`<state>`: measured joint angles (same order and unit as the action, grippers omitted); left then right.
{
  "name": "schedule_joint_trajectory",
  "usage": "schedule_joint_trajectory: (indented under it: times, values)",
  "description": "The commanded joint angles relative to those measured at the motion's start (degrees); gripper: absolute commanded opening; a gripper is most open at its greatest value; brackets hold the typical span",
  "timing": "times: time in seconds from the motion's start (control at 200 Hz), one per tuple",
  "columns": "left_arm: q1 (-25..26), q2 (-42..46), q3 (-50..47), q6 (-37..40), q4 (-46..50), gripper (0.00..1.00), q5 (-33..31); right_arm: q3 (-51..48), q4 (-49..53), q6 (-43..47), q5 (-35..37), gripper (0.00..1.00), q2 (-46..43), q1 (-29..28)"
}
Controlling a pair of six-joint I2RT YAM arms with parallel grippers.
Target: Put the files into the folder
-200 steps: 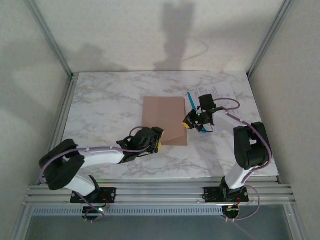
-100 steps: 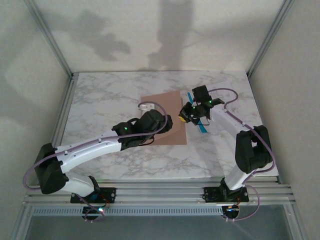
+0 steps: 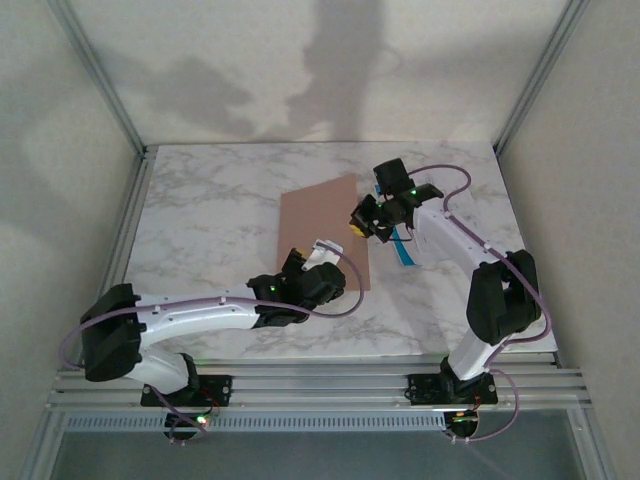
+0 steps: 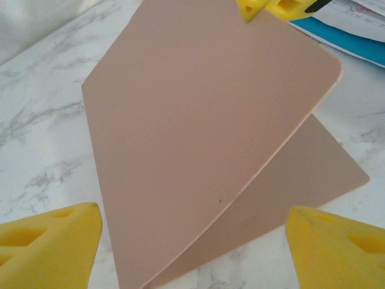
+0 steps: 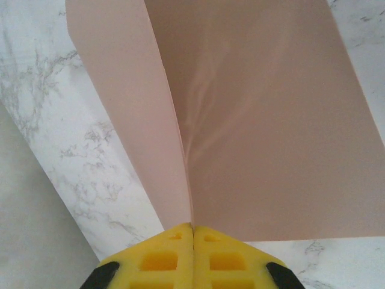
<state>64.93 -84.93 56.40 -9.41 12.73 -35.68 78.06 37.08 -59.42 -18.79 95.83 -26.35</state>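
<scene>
Marble-patterned bench (image 3: 210,210), pale walls around it.

Top view: pinkish-tan folder (image 3: 315,215) lies mid-bench. The right pincer (image 3: 360,224) is at its right edge and the left pincer (image 3: 325,250) is over its near edge. Files (image 3: 404,250), blue strip showing, lie just right of the folder, partly under the right arm.

Left wrist view: own yellow fingertips (image 4: 51,241) are spread wide, released, gripping nothing. The folder's upper leaf stands off the lower one in a wedge, its right edge held by the other pincer's yellow tips.

Right wrist view: fingertips (image 5: 162,256) are clenched together on the lifted leaf's edge. The lower leaf lies flat on the bench.
</scene>
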Motion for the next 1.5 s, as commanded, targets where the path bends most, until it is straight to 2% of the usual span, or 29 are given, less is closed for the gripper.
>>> schedule_joint_trajectory:
  times: [0.0, 0.255, 0.426, 0.496, 0.576, 0.626, 0.656, 0.701, 0.746, 0.781, 0.846, 0.936, 1.081, 1.136, 1.267, 1.422, 1.497]
  values:
    - [-0.2, -2.8, -0.7, 4.9, -4.0, 0.79, -3.6, 1.7, 2.5, -1.0, 0.8, 0.00, 0.7, -1.0]
    - [-3.0, -9.7, 3.3, 5.5, -3.8, 0.75, -5.8, 1.1, 2.4, -1.2, 0.6, 0.00, -0.2, -1.2]
    - [-3.3, -12.4, 5.7, 5.6, -3.7, 0.65, -8.0, 1.0, 2.5, -1.3, 0.1, 0.00, -0.4, -1.3]
    - [-3.5, -13.2, 6.7, 5.1, -3.0, 0.50, -9.7, 1.2, 2.5, -1.2, 0.0, 0.00, -0.6, -1.3]
    - [-3.7, -13.7, 8.0, 4.6, -1.8, 0.27, -9.6, 1.1, 2.6, -0.9, -0.2, 0.00, -0.8, -1.3]
    - [-3.8, -13.5, 8.2, 4.5, -1.3, 0.09, -9.0, 1.1, 2.5, -0.6, -0.6, 0.00, -0.9, -1.2]
    - [-3.8, -13.2, 8.2, 4.3, -1.0, 0.02, -8.9, 1.3, 2.5, -0.4, -0.8, 0.00, -0.9, -1.2]
    - [-3.8, -12.5, 7.7, 3.9, -0.9, 0.00, -9.1, 1.6, 2.3, 0.3, -0.9, 0.20, -1.2, -1.0]
    - [-3.8, -11.5, 7.1, 3.3, -0.9, 0.00, -9.6, 1.9, 2.3, 0.9, -0.2, 0.49, -2.1, -0.5]
    - [-3.9, -10.7, 6.7, 2.8, -0.7, 0.00, -9.8, 1.7, 1.8, 1.3, 0.6, 0.62, -3.5, 0.1]
    - [-4.0, -8.9, 5.9, 1.8, -0.4, 0.00, -9.4, 0.2, -0.6, 1.4, 1.5, 0.74, -6.7, 1.8]
    - [-4.1, -6.0, 4.5, 0.4, -0.4, 0.00, -9.0, -2.5, -2.2, 0.9, 3.9, 0.77, -11.4, 4.4]
    - [-4.6, -0.9, 1.3, -2.0, -1.4, 0.00, -6.9, -10.7, -6.0, -1.9, 7.6, 0.72, -17.2, 7.6]
    - [-4.7, 0.5, 0.2, -2.7, -1.4, 0.00, -6.7, -12.9, -8.5, -2.7, 6.4, 0.63, -16.9, 7.8]
    - [-4.9, 3.5, -1.9, -4.5, -2.0, 0.00, -6.1, -12.9, -10.5, -3.7, 2.3, 0.27, -9.0, 4.9]
    - [-5.7, 5.9, -3.6, -7.8, -2.0, 0.00, -5.7, -9.2, -12.7, -4.0, 0.3, 0.09, 2.4, -1.1]
    - [-5.9, 6.7, -4.1, -8.9, -2.3, 0.00, -5.4, -8.3, -14.6, -5.4, -0.5, 0.05, 6.8, -2.7]
